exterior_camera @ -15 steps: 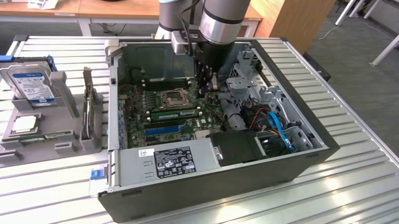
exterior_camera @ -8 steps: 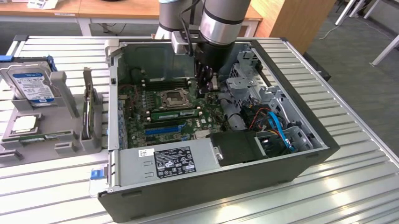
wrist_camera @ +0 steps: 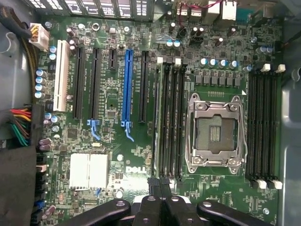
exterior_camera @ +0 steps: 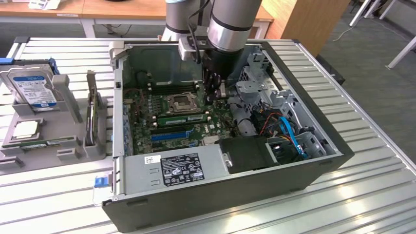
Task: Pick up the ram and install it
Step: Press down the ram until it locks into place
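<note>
Ram [exterior_camera: 184,118], a long narrow green stick with black chips, on the motherboard [wrist_camera: 113,101]; claw [wrist_camera: 160,184] pressed together.

The arm [exterior_camera: 231,24] hangs vertical, its jaws pressed together.

Shiny ribbed metal table [exterior_camera: 364,204]; matt dark case [exterior_camera: 215,200]; wooden desk [exterior_camera: 123,9].
</note>
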You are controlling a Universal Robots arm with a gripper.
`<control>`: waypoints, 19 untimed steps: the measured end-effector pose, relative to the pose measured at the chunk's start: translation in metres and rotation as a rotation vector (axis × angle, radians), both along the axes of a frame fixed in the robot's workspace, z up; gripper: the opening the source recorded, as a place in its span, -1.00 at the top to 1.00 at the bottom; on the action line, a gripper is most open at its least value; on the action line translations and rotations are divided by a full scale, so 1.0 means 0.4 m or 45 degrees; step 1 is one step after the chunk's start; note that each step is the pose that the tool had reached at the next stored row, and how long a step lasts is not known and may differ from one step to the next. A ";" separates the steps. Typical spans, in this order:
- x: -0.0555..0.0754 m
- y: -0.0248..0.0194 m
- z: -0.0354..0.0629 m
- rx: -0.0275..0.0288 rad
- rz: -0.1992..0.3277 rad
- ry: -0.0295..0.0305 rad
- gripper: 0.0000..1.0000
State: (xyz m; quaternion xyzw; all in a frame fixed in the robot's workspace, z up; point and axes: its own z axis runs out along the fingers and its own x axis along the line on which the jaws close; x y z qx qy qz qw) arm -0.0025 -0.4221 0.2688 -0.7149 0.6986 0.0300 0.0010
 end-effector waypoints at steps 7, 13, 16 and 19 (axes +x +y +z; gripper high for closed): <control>0.000 0.000 -0.023 0.0002 0.000 0.0000 0.80; 0.000 0.000 -0.040 0.0003 0.000 0.0000 0.80; 0.000 0.000 -0.047 0.0002 0.000 0.0000 0.80; 0.000 0.000 -0.053 0.0002 0.000 0.0000 0.80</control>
